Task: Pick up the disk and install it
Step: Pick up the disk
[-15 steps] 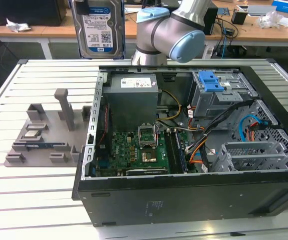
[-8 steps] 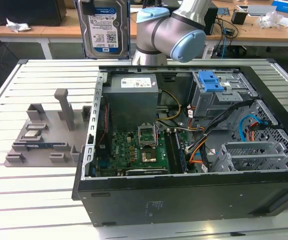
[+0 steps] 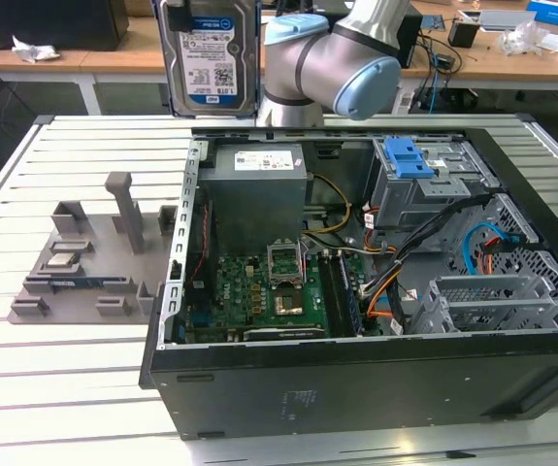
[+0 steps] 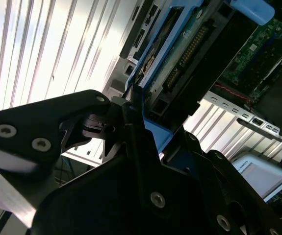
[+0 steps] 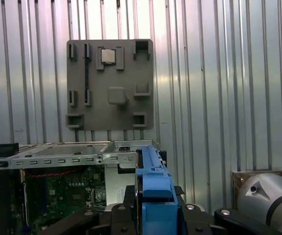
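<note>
Since the disk (image 3: pixel 211 53) is already clear of the surface, it is seen raised in the air at the top of the exterior view, above the rear wall of the open computer case (image 3: pixel 356 388) and just to the exterior view's left of the arm (image 3: pixel 332 63). The end effector (image 4: pixel 131 110) is pressed together on it: in the second wrist view black fingers (image 4: pixel 94 125) are clamped on the blue side-rail frame (image 4: pixel 153 129), and the drive's connector edge points toward them. The disk is held upright, with its long axis vertical and its labelled face turned to the exterior camera. From this the end effector is judged to sit at the upper end, with the drive hanging below it.

The relation that matters is judged to be the one between the disk and the drive cage (image 3: pixel 424 194). That cage is marked by a blue latch piece (image 3: pixel 407 155) in the case's far corner, toward the exterior view's right. The disk lies well apart from it, higher and toward the exterior view's left.

The case is carried on a white slatted surface (image 3: pixel 65 388). Beside it, at the exterior view's left, a grey fixture tray (image 3: pixel 84 282) is laid, with a small square chip (image 3: pixel 62 260) seated in one pocket. Further wooden surfaces with boxes and cables are ranged behind.
</note>
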You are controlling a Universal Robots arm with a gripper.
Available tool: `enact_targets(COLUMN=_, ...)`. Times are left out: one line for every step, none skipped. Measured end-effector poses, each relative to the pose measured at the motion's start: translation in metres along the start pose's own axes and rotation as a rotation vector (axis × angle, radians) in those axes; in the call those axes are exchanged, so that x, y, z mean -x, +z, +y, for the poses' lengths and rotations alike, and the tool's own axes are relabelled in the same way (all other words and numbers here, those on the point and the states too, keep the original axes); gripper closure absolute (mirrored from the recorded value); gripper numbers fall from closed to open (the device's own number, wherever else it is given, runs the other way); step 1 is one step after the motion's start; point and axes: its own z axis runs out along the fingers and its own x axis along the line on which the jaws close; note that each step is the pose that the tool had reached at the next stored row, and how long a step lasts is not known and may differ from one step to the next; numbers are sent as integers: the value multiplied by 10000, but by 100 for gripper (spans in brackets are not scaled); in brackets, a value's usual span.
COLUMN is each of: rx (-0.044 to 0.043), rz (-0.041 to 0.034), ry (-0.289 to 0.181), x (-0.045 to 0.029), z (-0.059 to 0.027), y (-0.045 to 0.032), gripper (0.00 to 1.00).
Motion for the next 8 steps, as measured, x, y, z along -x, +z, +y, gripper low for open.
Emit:
enact_targets(rx=-1, rz=-1, ry=2, x=-5, z=-14, y=0, gripper=63)
enact_targets(rx=-1, rz=0, ry=2, x=-8, z=-24, y=0, gripper=63)
enact_targets(rx=-1, rz=-1, ry=1, x=-9, z=-29, y=0, gripper=63)
enact_targets(rx=-1, rz=-1, ry=1, x=-12, z=-35, y=0, gripper=63)
enact_targets(rx=-1, rz=-1, ry=1, x=-13, z=-42, y=0, gripper=63)
enact_targets(rx=-1, rz=-1, ry=1, x=-15, z=-46, y=0, gripper=63)
enact_targets(rx=-1, rz=-1, ry=2, x=-17, z=-54, y=1, gripper=63)
enact_targets(rx=-1, rz=-1, ry=2, x=-17, z=-58, y=1, gripper=63)
